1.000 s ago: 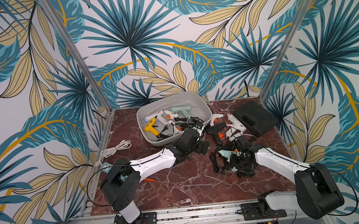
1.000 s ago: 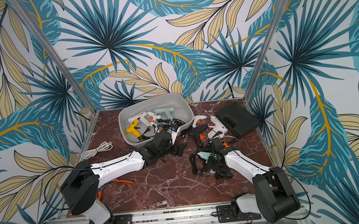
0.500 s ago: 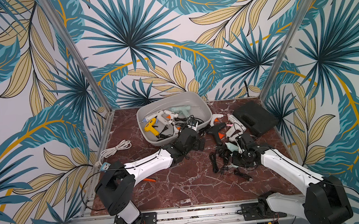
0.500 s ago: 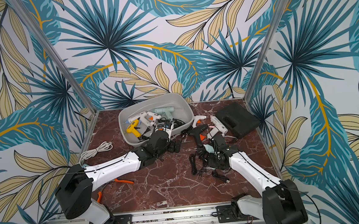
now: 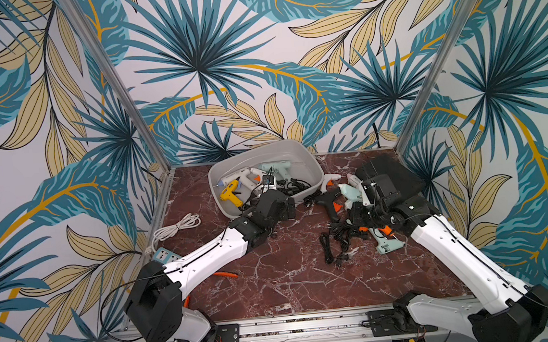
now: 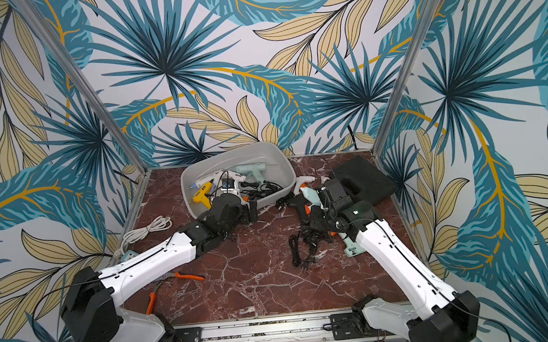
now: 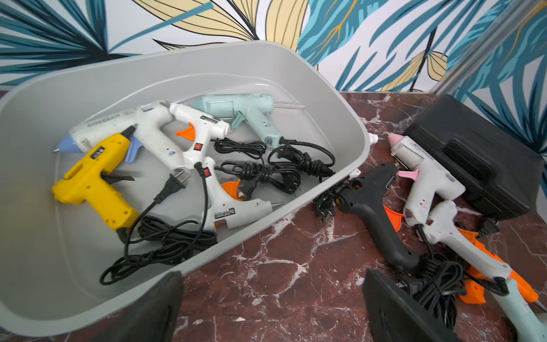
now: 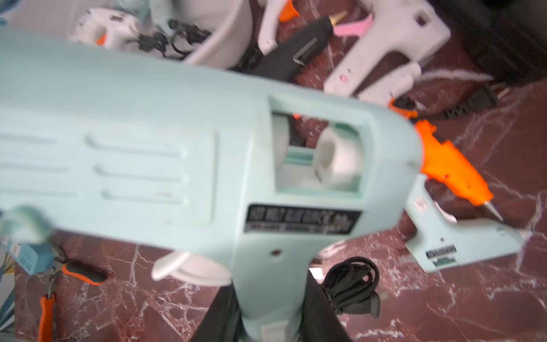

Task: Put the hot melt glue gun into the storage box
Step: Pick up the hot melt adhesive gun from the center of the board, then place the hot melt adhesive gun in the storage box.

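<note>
The storage box (image 5: pixel 311 164) (image 6: pixel 287 174) (image 7: pixel 207 65) is a light grey tub at the back of the table with several glue guns and black cords in it. My right gripper (image 8: pixel 272 314) (image 5: pixel 357 210) (image 6: pixel 317 218) is shut on the handle of a mint hot melt glue gun (image 8: pixel 177 142) (image 5: pixel 349 190) (image 6: pixel 311 194), which hangs above the table just right of the box. Close to the box's near rim, my left gripper (image 7: pixel 272 311) (image 5: pixel 286 208) (image 6: pixel 247 213) is open over bare table with nothing between its fingers.
Right of the box lie a black glue gun (image 5: pixel 329 203) (image 7: pixel 376 204), a white one with a pink trigger (image 7: pixel 426 177), another mint gun (image 5: pixel 383 244) and tangled cords (image 5: pixel 336 240). A black hard case (image 5: pixel 391 171) sits back right. White cable (image 5: pixel 175 225) and orange-handled pliers (image 6: pixel 173 278) lie left.
My right gripper has shut on the mint glue gun's handle and carried it up and toward the back. The left arm has moved up and to the left and stays open.
</note>
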Motion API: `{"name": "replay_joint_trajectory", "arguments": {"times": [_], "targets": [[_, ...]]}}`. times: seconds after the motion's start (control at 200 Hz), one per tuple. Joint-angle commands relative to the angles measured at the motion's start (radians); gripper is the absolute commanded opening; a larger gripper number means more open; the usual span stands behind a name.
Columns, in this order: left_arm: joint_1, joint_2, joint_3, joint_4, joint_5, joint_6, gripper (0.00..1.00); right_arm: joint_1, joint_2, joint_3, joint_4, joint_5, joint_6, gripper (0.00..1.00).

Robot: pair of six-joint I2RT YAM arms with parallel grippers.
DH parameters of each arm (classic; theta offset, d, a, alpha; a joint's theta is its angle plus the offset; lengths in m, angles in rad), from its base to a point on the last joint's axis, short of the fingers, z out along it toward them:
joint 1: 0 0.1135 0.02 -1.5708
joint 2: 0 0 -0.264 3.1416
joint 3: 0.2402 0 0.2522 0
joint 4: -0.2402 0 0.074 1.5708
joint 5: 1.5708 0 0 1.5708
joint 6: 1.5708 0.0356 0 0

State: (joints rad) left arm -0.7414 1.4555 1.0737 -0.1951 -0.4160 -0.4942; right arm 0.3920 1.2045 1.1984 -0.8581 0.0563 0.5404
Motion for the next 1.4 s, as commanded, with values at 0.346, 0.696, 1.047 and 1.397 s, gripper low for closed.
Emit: {"name": "replay_joint_trajectory", "arguments": {"times": [0.346, 0.696, 1.047, 1.397], "targets": [[0.066, -0.090, -0.064, -0.061, -0.061, -0.077, 1.00, 0.039, 0.493, 0.608, 0.062, 0.035, -0.155, 0.14], [0.077, -0.103, -0.083, -0.068, -0.041, -0.088, 1.00, 0.040, 0.902, 1.061, 0.086, 0.012, -0.266, 0.12], [0.090, -0.149, -0.101, -0.102, -0.078, -0.092, 1.00, 0.039, 1.143, 1.218, 0.103, 0.000, -0.277, 0.12], [0.107, -0.149, -0.103, -0.107, -0.078, -0.095, 1.00, 0.040, 1.255, 1.227, 0.099, -0.009, -0.285, 0.12]]}}
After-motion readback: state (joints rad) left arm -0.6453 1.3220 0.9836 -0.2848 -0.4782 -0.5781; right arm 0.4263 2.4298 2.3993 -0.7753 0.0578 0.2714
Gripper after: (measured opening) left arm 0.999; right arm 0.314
